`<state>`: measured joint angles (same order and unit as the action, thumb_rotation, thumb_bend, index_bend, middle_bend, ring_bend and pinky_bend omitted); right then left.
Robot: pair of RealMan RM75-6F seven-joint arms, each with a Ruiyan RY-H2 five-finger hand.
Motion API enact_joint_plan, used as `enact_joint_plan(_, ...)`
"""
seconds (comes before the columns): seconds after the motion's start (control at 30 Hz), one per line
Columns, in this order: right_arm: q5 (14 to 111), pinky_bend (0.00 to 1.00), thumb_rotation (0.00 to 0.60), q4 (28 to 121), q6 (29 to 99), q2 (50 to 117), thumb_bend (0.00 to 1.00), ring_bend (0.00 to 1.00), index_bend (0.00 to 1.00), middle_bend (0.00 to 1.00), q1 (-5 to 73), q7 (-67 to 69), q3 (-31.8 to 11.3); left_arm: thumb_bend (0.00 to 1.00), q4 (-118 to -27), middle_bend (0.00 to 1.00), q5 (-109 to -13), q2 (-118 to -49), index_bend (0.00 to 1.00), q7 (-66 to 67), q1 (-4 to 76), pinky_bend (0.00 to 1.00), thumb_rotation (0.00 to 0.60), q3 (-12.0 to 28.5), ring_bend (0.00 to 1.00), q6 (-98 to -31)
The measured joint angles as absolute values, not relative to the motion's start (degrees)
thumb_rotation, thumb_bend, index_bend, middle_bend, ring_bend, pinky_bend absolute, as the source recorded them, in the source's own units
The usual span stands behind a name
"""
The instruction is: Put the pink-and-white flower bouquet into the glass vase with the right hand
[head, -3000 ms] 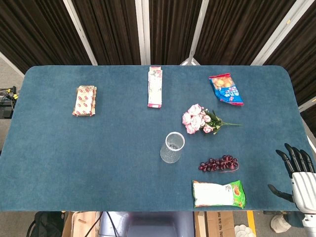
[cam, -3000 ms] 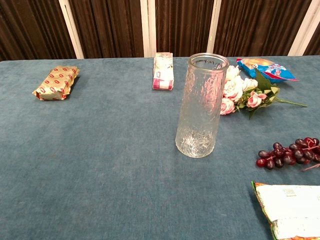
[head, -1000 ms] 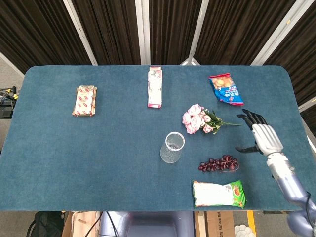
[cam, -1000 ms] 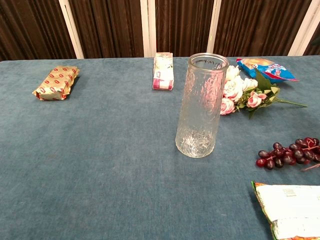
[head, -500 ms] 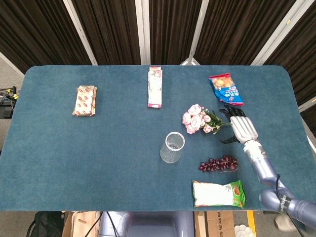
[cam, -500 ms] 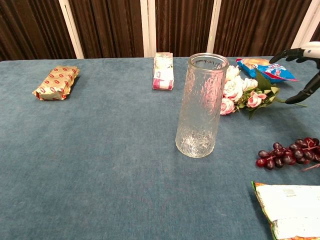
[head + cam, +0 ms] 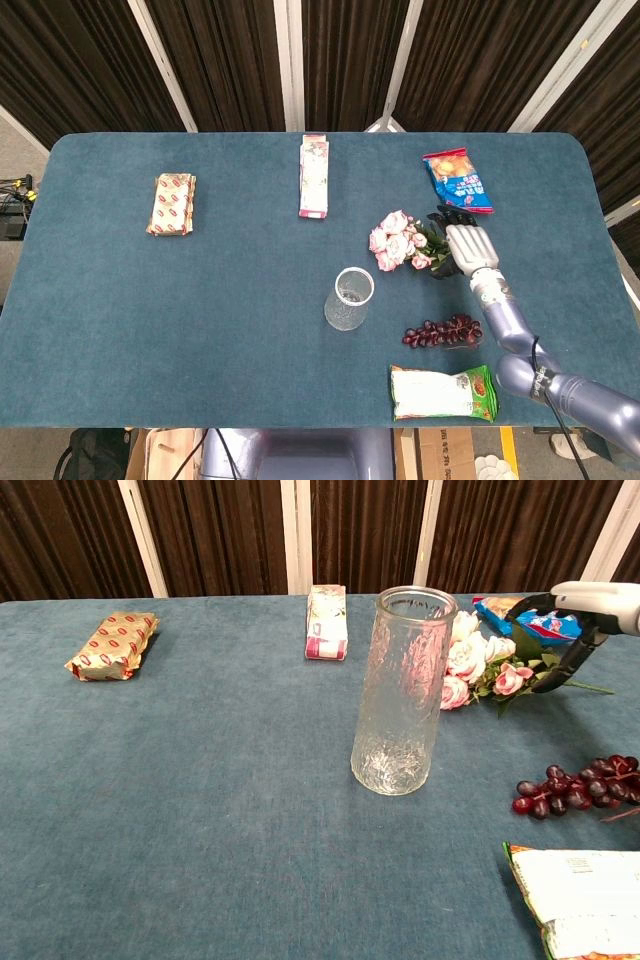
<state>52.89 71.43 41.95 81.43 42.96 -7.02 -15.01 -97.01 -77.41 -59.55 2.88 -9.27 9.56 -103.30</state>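
The pink-and-white flower bouquet lies flat on the blue table, blooms to the left and green stem to the right. The glass vase stands upright and empty, in front of the bouquet and to its left. My right hand hovers just over the bouquet's stem end, fingers spread and pointing forward, holding nothing. Whether a fingertip touches the leaves I cannot tell. My left hand shows in neither view.
Purple grapes lie in front of the bouquet, a green-and-white snack bag nearer the front edge. A blue chip bag sits behind the hand. A pink box and a tan packet lie further left.
My right hand has travelled from the table's front right corner leftward and back, and now hangs over the bouquet's stem. Bouquet and vase have not moved.
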Motion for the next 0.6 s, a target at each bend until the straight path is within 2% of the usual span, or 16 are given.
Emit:
enact_joint_plan(0.3, 51.21, 0.0, 0.6, 67.31, 40.03, 85.01, 0.13, 0.04, 0.14, 0.05, 46.2, -8.51, -15.32, 0.19, -97.27, 0.0, -76.13, -60.13, 0.13, 4.48, -8.67, 0.02, 0.6, 10.25, 0.0, -102.57)
enact_joint_plan(0.6, 50.24, 0.0, 0.6, 62.93, 38.47, 88.92, 0.13, 0.21, 0.2, 0.18, 49.08, -9.66, -15.42, 0.19, -97.38, 0.0, -75.09, -60.48, 0.13, 4.87, -8.27, 0.02, 0.6, 10.89, 0.0, -102.04)
